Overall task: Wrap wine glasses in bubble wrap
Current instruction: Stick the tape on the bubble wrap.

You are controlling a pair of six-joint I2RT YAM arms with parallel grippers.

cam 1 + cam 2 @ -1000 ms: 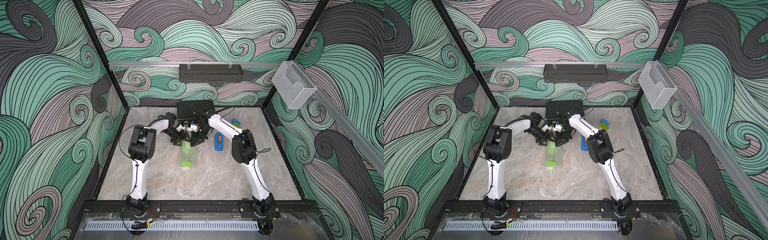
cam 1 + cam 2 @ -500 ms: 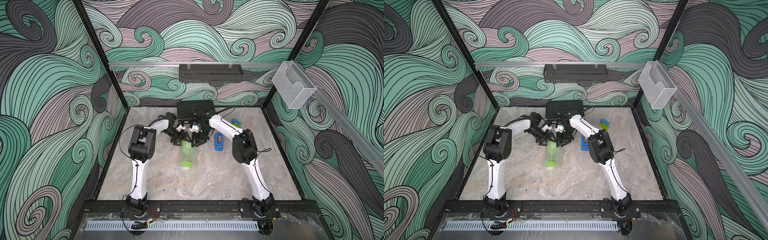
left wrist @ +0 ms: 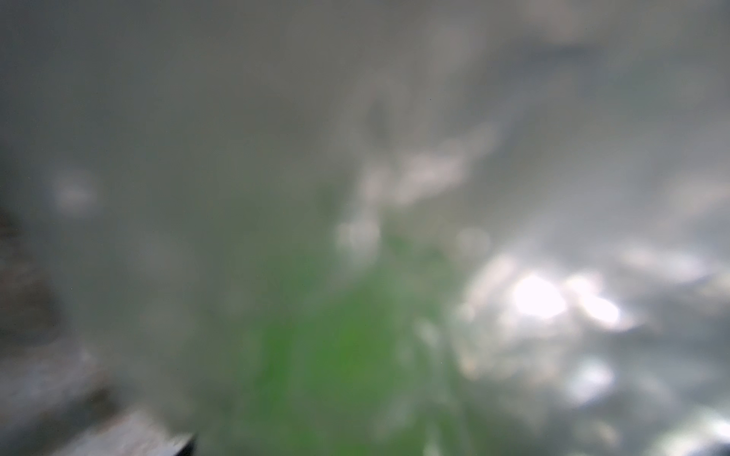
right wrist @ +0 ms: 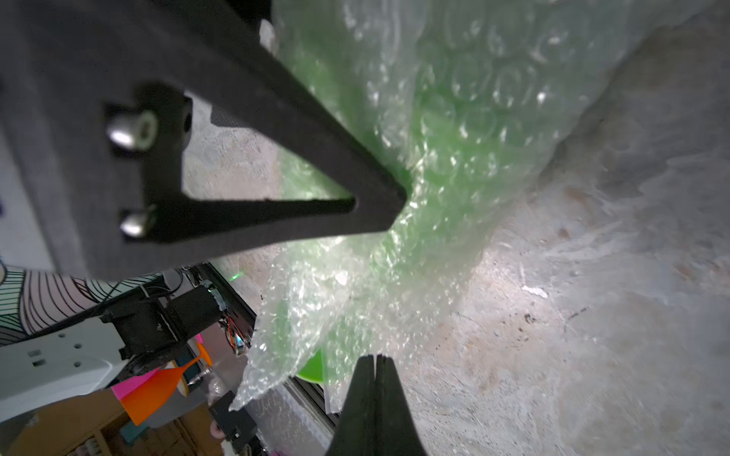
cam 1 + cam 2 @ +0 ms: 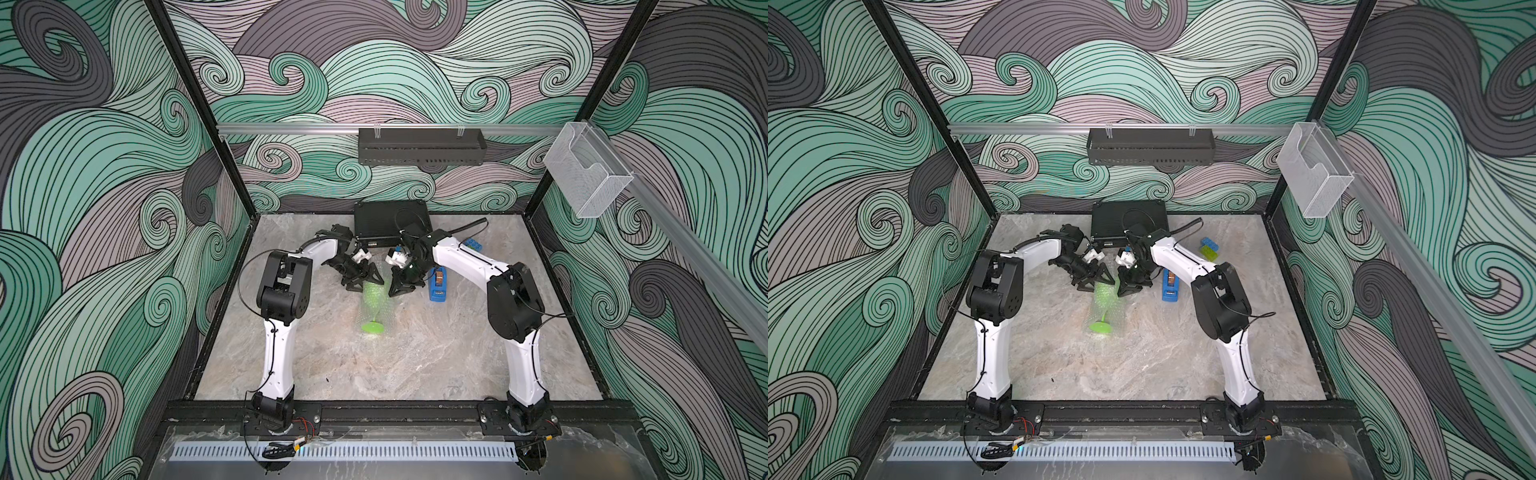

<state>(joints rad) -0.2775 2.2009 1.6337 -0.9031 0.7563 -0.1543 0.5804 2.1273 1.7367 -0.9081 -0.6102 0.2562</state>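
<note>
The lime-green wine glass (image 5: 372,328) (image 5: 1100,328) lies on its side on the marble, foot toward the front, inside the crinkly clear bubble wrap (image 5: 384,309) (image 5: 1116,309) (image 4: 474,98). My left gripper (image 5: 362,282) (image 5: 1094,282) is at the far left of the bowl with its fingers apart. In the right wrist view one of its fingers (image 4: 316,158) presses its tip into the wrap over the green bowl (image 4: 434,177). My right gripper (image 5: 400,289) (image 5: 1128,289) (image 4: 374,357) is shut just right of the bowl, tips by the wrap's loose edge. The left wrist view is a green-grey blur.
A blue tape dispenser (image 5: 437,284) (image 5: 1170,286) lies just right of the right gripper. A black box (image 5: 390,222) stands against the back wall behind both grippers. Blue and green toy bricks (image 5: 1208,248) lie at the back right.
The right jaws have closed beside the bowl. The left arm and the wrapped glass stay where they were.
</note>
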